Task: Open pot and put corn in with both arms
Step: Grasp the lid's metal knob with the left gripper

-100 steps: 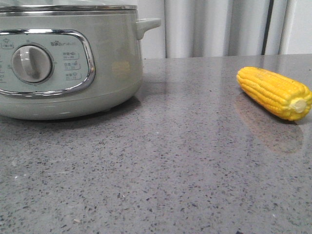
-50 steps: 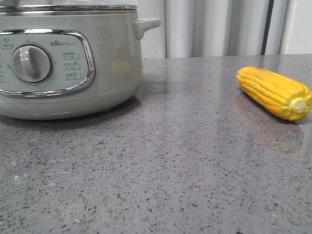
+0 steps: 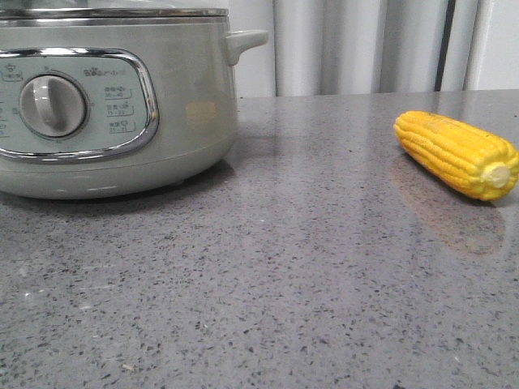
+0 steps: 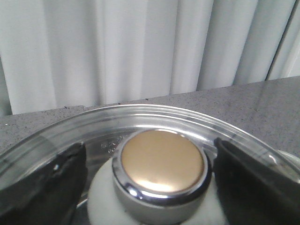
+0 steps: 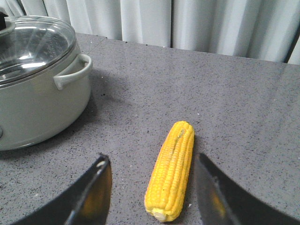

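Nothing moved in the front view over the last second: you saw the pot (image 3: 105,105) lidded, the corn (image 3: 456,154) lying well to its right. Your left gripper (image 4: 161,161) straddled the lid knob (image 4: 162,162), jaws spread, touching nothing; your right gripper (image 5: 152,180) hung open over the corn. Both grasps remained undone.

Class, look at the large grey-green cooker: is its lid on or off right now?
On. The clear glass lid sits on the pale grey-green electric pot, its gold knob between the left pincer's open fingers.
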You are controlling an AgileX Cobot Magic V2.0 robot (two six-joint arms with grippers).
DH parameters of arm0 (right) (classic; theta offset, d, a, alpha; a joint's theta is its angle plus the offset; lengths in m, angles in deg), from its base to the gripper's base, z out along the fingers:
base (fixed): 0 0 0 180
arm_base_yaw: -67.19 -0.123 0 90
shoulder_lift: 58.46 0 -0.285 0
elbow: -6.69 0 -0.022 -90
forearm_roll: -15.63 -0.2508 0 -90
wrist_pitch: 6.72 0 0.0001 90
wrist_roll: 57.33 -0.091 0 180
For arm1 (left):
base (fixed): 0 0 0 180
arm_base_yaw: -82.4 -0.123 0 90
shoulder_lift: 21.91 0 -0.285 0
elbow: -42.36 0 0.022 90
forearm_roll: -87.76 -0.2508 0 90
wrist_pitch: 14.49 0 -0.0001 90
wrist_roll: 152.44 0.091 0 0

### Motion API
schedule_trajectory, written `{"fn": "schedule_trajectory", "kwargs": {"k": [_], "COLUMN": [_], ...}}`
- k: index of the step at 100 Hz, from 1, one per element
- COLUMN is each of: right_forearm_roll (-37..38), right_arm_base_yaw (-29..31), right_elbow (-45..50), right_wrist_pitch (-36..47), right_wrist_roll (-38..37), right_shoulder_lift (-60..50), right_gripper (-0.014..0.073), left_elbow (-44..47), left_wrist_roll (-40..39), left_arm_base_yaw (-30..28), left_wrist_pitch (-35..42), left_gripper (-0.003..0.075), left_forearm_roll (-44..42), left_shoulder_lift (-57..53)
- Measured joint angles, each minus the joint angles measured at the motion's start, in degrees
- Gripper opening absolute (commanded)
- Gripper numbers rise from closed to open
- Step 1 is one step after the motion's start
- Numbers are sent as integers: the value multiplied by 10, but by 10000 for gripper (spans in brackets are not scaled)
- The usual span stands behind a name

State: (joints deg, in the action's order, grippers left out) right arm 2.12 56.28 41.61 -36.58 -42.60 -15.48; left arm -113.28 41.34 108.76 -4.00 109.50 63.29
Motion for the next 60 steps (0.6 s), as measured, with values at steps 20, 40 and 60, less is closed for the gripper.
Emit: {"fn": "schedule_trajectory", "kwargs": {"k": [20,40,60], "right_forearm_roll": [0,0,0], "right_arm_base_yaw": [0,0,0], "right_elbow": [0,0,0], "right_wrist_pitch": [0,0,-5], "right_wrist_roll": [0,0,1], "right_shoulder_lift": [0,0,0], "right_gripper": [346,346,346], "left_elbow": [-5,-5,-6], "left_wrist_roll": [0,0,3], "left_arm_base_yaw": [0,0,3], "left_wrist_pitch": [10,13,15], "left_gripper": [510,380,159], "left_forearm_roll": [0,0,-4], "left_shoulder_lift": [12,14,15]}}
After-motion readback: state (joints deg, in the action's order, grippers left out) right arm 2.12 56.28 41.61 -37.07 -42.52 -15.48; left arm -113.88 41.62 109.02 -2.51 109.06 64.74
